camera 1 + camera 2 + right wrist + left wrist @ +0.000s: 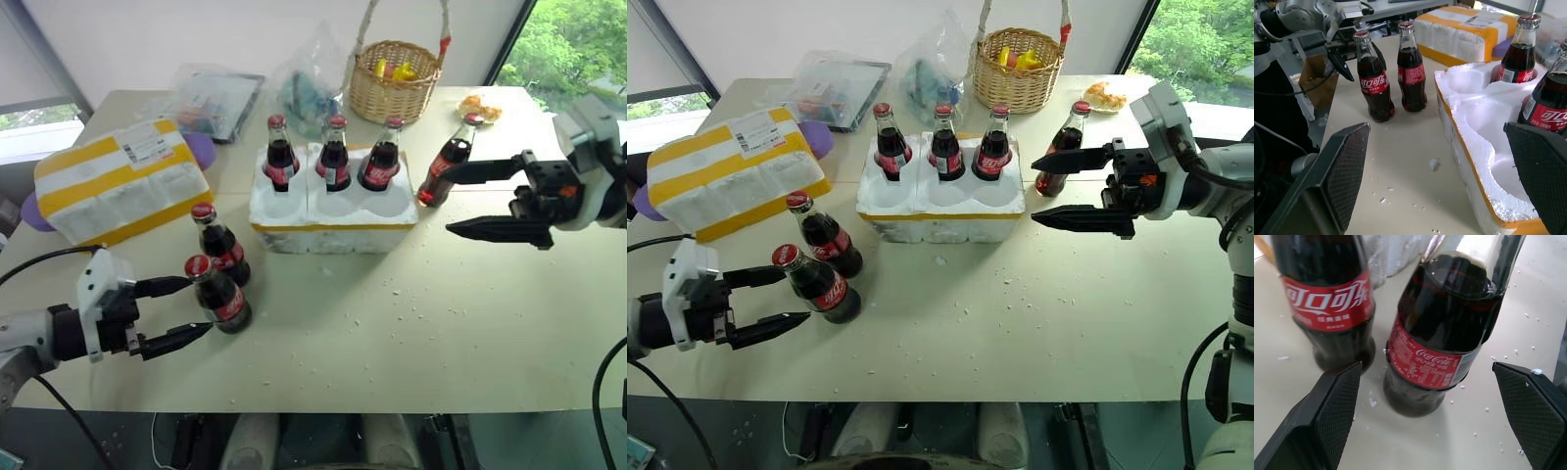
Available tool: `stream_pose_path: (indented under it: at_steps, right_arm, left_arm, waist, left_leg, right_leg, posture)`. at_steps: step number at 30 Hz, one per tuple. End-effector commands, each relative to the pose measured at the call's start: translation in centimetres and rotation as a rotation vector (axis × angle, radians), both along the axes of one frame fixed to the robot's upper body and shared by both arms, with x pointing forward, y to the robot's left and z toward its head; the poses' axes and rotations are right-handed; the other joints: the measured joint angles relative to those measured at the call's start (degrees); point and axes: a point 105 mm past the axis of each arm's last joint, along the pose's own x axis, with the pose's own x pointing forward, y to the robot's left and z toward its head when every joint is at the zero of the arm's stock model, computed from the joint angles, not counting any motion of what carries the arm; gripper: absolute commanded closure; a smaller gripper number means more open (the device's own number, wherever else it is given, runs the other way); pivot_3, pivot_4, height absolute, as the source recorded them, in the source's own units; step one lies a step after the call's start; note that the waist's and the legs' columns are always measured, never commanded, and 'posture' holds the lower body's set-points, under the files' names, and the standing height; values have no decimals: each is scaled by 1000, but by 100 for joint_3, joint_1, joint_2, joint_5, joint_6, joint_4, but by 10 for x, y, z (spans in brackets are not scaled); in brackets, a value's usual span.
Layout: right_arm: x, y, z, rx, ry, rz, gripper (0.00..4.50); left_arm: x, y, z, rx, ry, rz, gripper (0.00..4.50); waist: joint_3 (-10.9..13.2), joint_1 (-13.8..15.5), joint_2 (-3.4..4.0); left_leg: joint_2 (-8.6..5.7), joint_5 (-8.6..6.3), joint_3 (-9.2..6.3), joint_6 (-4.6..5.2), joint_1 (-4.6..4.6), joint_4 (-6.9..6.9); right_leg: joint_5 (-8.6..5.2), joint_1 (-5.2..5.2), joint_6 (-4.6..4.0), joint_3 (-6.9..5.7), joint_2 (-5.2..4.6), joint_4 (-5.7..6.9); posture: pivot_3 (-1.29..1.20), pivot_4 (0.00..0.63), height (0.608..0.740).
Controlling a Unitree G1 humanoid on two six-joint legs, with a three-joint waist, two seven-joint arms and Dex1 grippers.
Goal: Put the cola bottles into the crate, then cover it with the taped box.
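Observation:
The white styrofoam crate [333, 213] stands mid-table with three cola bottles [335, 155] upright in its back row; the front holes are empty. Two more bottles stand on the table left of it, one nearer [219, 296] and one behind [221, 245]. My left gripper [199, 306] is open, its fingertips just short of the nearer bottle [1440, 342], which is ahead of the gap between them. A sixth bottle [446, 162] stands at the crate's right end. My right gripper [443, 204] is open, pointing left at the crate beside that bottle. The taped box [122, 181] lies at the left.
A wicker basket [394, 83] with yellow items stands behind the crate, with plastic bags [211, 98] to its left and a small snack [480, 106] at the back right. White foam crumbs [402, 294] dot the table in front of the crate.

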Motion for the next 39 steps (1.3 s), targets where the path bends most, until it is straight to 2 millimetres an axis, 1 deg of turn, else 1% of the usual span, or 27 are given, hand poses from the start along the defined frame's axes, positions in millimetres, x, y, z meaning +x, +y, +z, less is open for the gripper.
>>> stream_pose_path:
  at_steps: [1,10,20,29,30,31,33,39]
  right_arm:
    - [-6,2,8,15,-40,11,0]
    - [-6,0,4,23,-39,-7,0]
    - [-6,1,4,19,-39,-1,0]
    - [-6,4,4,30,-42,-4,0]
    - [-5,5,4,32,-42,-5,0]
    - [-5,5,4,33,-42,-5,0]
    - [-5,6,4,35,-42,-6,0]
    - [-4,6,4,39,-40,-8,0]
  left_arm:
    - [2,-3,5,14,-22,-23,49]
    - [4,-4,8,-9,-21,-23,49]
    - [6,-19,-7,17,2,-82,49]
    - [9,-25,-10,-7,7,-100,49]
    - [9,-26,-10,-9,7,-100,562]
    - [9,-26,-10,-10,6,-99,852]
    - [9,-25,-10,-8,7,-97,1669]
    - [7,-23,-10,-5,11,-91,1669]
  waist:
    - [0,-1,0]
    - [0,-2,0]
    - [0,0,0]
    - [0,1,0]
    - [0,0,0]
    - [0,1,0]
    - [0,1,0]
    - [0,-1,0]
  left_leg:
    - [0,0,0,0,0,0]
    - [1,0,0,1,0,-1]
    - [2,0,0,1,0,-2]
    - [2,0,0,1,0,-1]
    - [2,0,0,1,0,-1]
    - [2,0,0,1,0,-1]
    - [2,0,0,1,0,-1]
    - [2,0,0,1,0,0]
  right_leg:
    - [0,0,0,0,0,0]
    - [0,-1,1,0,1,1]
    - [0,-2,1,0,3,2]
    - [0,-1,1,0,3,3]
    - [0,-1,1,0,2,2]
    - [0,-1,1,0,2,2]
    - [0,-1,1,0,2,2]
    - [0,-1,1,0,2,2]
  posture:
    - [0,150,737]
    - [0,150,737]
    - [0,150,737]
    - [0,150,737]
    - [0,150,737]
    - [0,150,737]
    - [0,150,737]
    - [0,150,737]
